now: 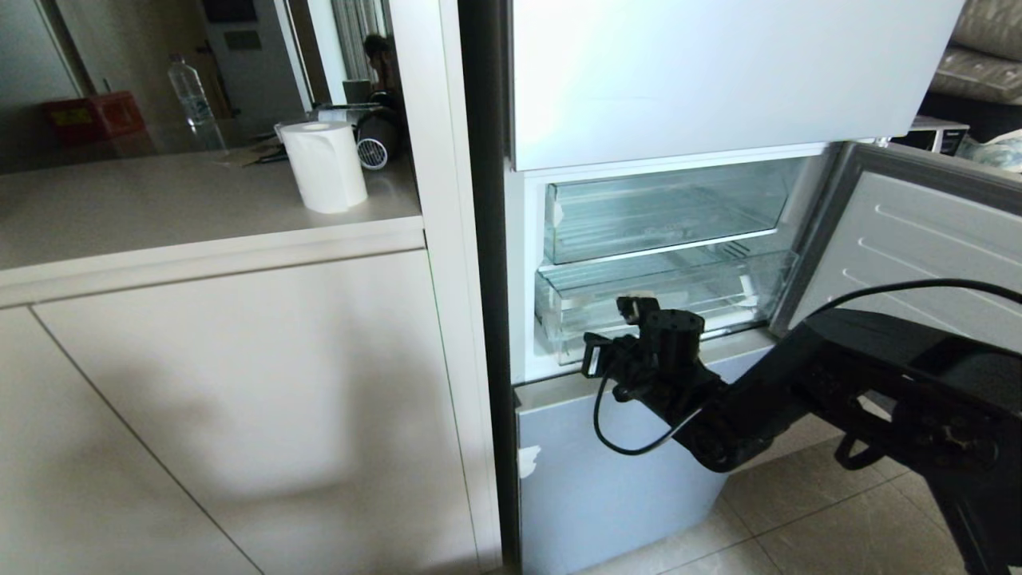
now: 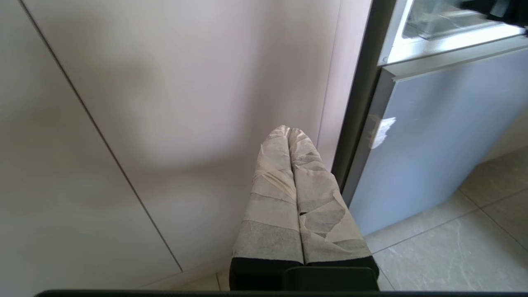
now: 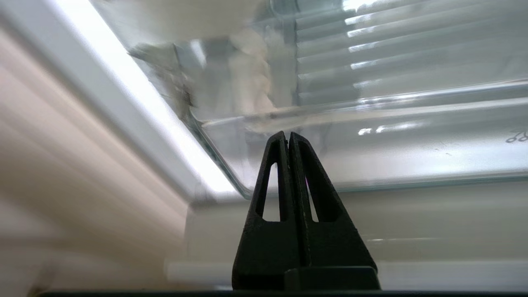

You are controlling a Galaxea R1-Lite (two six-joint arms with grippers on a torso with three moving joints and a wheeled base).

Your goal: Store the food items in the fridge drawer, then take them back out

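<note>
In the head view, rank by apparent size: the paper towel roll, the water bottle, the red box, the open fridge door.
1. Fridge door, nearest, which inflates it.
2. Paper towel roll.
3. Red box, then water bottle; both stand farther back.

A pale counter (image 1: 160, 216) is running along the left, above flat cabinet fronts. On it a white paper roll (image 1: 325, 165) is standing upright near the right end, with a clear bottle (image 1: 194, 100) and a red box (image 1: 92, 114) sitting far back on the left. Right of it, 2 clear bins are sitting in the open fridge: a shallow tray (image 1: 663, 209) above the fridge drawer (image 1: 663, 295). Grey tiled floor (image 1: 838, 511) is lying below, at the near right.
</note>
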